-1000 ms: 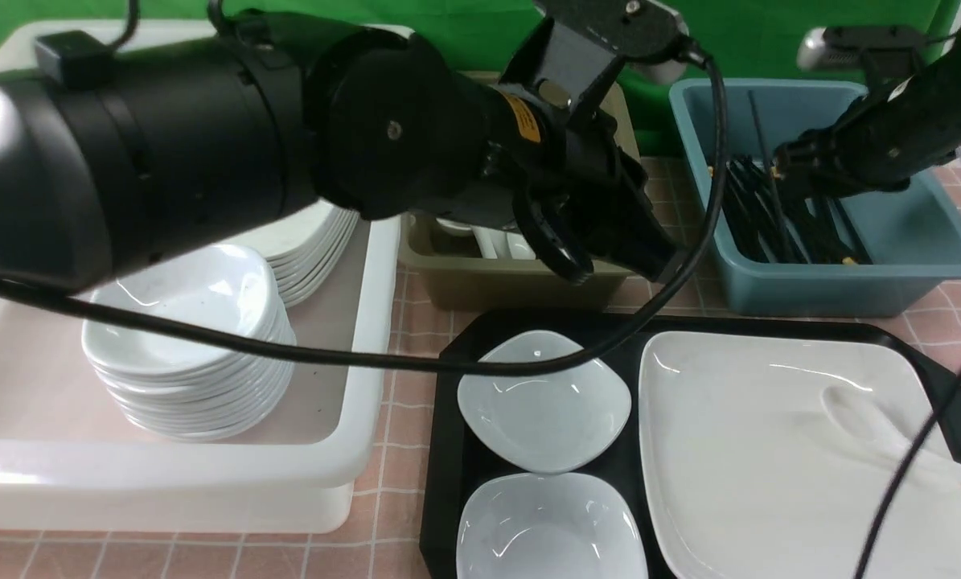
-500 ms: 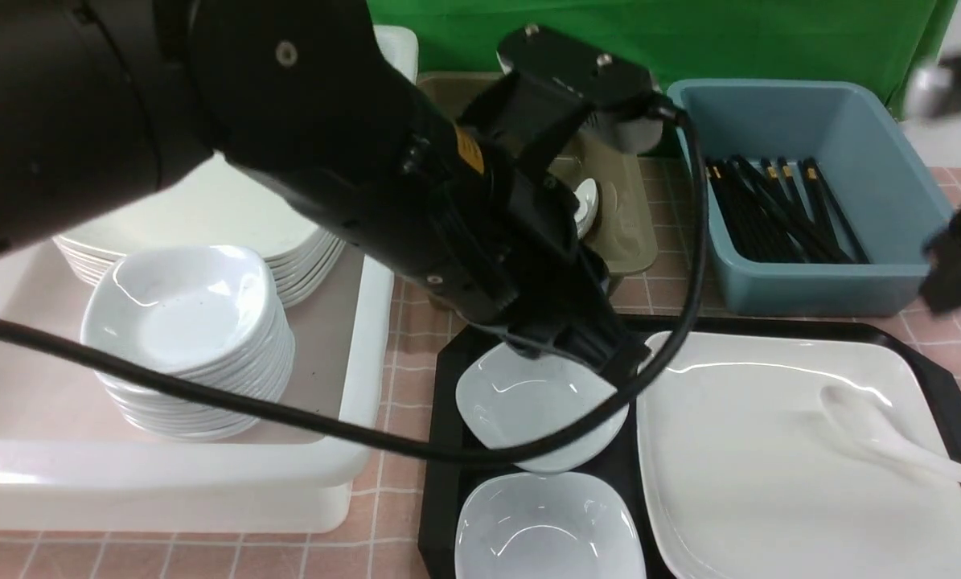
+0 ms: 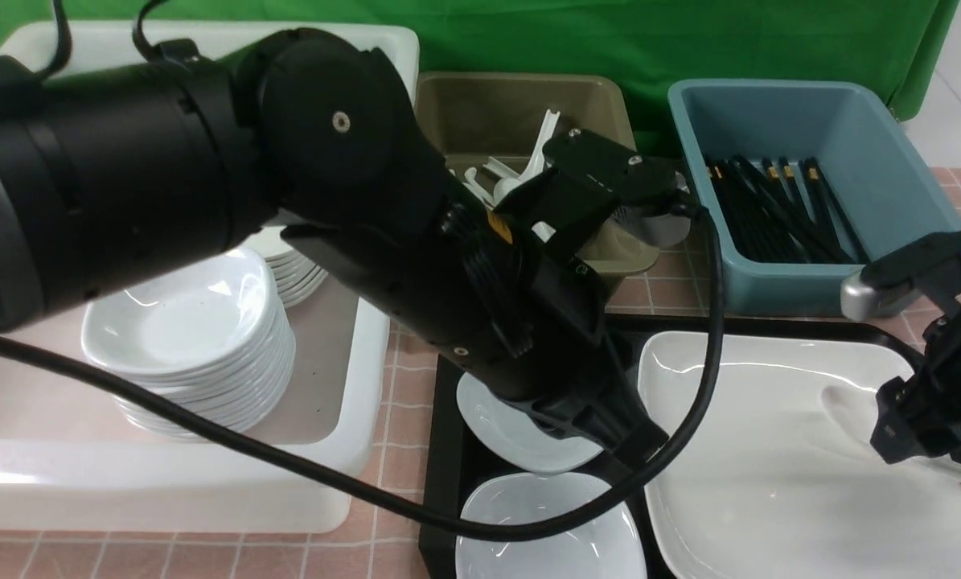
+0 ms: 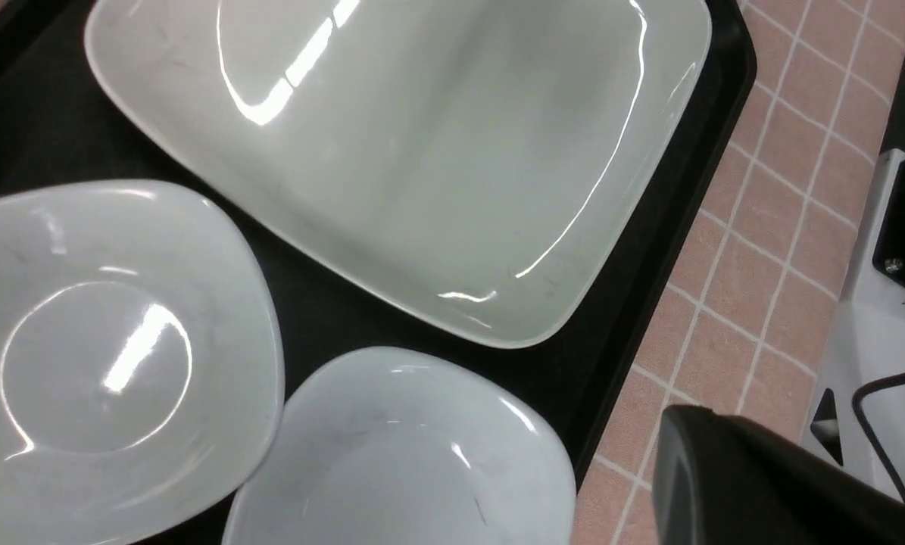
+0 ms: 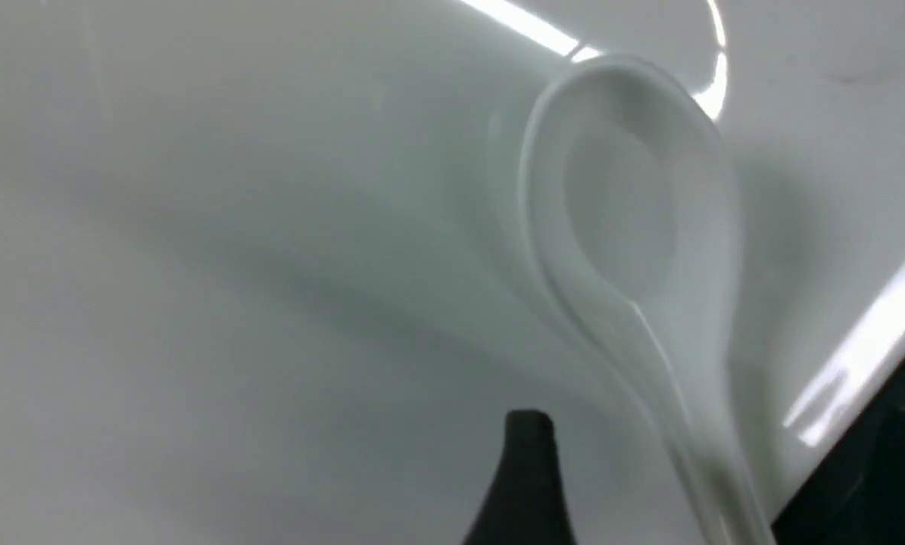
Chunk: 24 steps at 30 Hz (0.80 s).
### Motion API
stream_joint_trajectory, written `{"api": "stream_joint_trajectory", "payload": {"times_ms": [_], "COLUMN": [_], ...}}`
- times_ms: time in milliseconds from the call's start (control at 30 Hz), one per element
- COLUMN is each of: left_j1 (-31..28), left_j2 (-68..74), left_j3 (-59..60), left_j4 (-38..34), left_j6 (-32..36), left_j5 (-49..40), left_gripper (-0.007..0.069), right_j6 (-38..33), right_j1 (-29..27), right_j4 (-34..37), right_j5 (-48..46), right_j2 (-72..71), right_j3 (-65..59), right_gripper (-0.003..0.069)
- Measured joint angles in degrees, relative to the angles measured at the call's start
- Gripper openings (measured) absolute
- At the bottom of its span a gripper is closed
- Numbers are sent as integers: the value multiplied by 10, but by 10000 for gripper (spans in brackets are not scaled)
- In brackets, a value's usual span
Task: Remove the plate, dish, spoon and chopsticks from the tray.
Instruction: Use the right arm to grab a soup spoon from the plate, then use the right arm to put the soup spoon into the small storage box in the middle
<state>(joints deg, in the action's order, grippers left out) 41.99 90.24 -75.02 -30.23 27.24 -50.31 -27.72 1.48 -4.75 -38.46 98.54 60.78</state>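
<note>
- Currently the right gripper [image 3: 902, 430] hangs close over the white spoon [image 3: 848, 406], which lies in the big white plate [image 3: 737, 490] on the black tray [image 3: 450, 450]. Its jaws stand wide open and are starting to close; I cannot tell whether they touch the spoon.
- The left gripper [image 3: 634, 444] is closed and looks empty. It sits over the tray, beside the plate's left edge and near the far dish [image 3: 492, 418] and near dish [image 3: 544, 535].
- No chopsticks show on the tray. Black chopsticks [image 3: 770, 213] lie in the blue bin [image 3: 890, 161].
- Risk: the glossy spoon may skid if pinched off-centre, and a hard press could rock the plate.
- Risk: the left arm and its cable [image 3: 718, 322] crowd the tray, so the arms might collide.
- An olive bin [image 3: 512, 104] and a white crate [image 3: 371, 354] of stacked dishes [image 3: 182, 346] stand beyond.
</note>
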Motion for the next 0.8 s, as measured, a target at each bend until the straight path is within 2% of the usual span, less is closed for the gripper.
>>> {"api": "stream_joint_trajectory", "payload": {"times_ms": [333,433,500,533,633,800], "left_j1": [0,0,0,0,0,-13], "left_j2": [0,0,0,0,0,-8], "left_j3": [0,0,0,0,0,-3], "left_j4": [-1,-1,-1,-1,-1,13], "left_j6": [2,2,3,3,2,-17], "left_j5": [2,2,2,2,6,44], "left_gripper": [-2,-2,-2,-2,-2,-2], "right_j6": [-1,-1,-1,0,0,-1], "right_j1": [1,1,1,2,9,63], "right_j4": [0,0,-3,-3,-2,9], "right_j5": [22,25,20,14,-8,-42], "right_j2": [56,60,60,59,55,6], "right_j3": [-1,0,0,2,13,79], "right_gripper": [568,449,273,255,269,268]}}
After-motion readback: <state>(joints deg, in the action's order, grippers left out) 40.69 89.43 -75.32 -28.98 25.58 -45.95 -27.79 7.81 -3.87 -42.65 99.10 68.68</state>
